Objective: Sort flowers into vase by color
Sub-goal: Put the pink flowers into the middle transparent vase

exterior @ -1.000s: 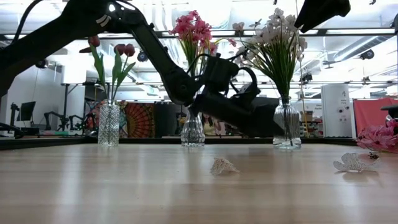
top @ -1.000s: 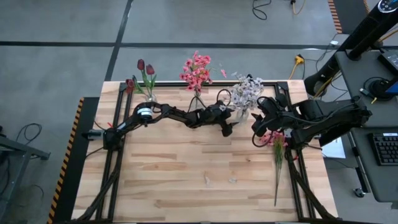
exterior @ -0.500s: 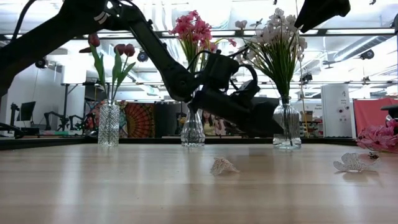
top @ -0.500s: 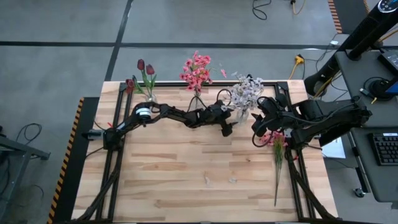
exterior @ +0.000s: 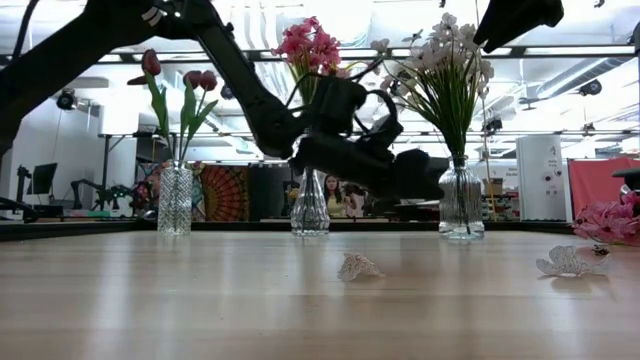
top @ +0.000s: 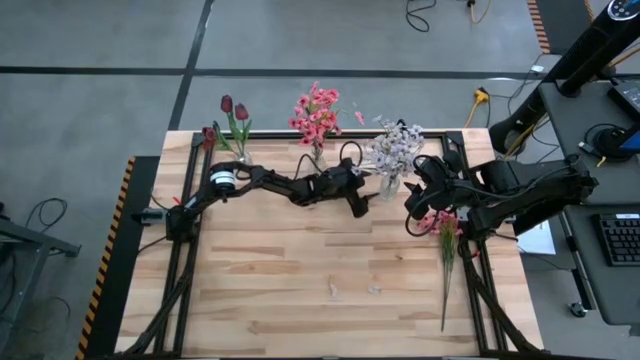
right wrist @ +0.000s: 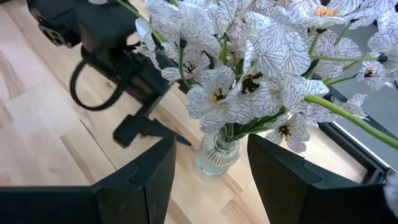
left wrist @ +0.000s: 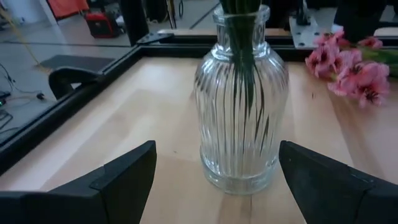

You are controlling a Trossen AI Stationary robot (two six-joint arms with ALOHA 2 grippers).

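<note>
Three glass vases stand along the table's far edge: dark red tulips on the left, pink blooms in the middle, white sprays on the right. My left gripper hovers open just left of the white flowers' vase. The vase stands ahead of its fingers and apart from them. My right gripper hangs open high over the white sprays, holding nothing. A loose pink flower lies flat on the table's right side, its stem toward the near edge.
Two fallen white petals lie on the bare wood in the table's near middle. A black frame rail runs along the far and side edges. Free room is across the near half of the table.
My left gripper has risen a little and drawn back toward the table's left, staying open. The vases and the loose pink flower have kept their places.
</note>
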